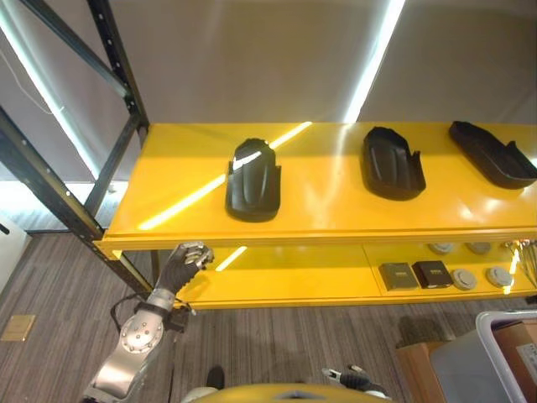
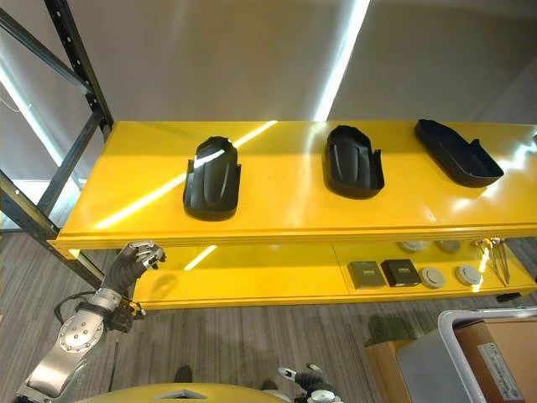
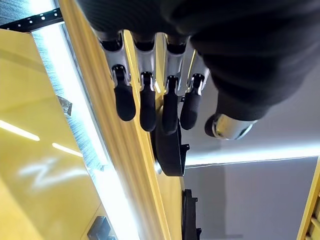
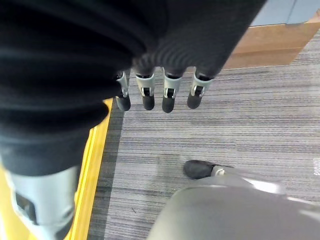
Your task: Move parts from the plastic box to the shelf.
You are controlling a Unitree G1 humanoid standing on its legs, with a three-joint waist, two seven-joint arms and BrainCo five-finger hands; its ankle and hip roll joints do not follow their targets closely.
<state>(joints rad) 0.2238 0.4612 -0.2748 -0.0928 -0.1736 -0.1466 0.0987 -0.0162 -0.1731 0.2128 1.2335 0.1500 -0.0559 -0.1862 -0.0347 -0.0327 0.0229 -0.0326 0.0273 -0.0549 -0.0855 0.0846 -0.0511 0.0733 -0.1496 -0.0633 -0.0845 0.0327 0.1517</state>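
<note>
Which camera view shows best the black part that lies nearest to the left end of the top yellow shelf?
The left eye view: the black part lies whole, seen from above, on the top shelf. The right eye view shows it equally whole. In the left wrist view, just its edge appears past the left hand.

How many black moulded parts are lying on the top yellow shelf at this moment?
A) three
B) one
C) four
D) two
A: on the top yellow shelf, three black parts lie spaced apart in a row: the left part, the middle part and the right part.
</note>
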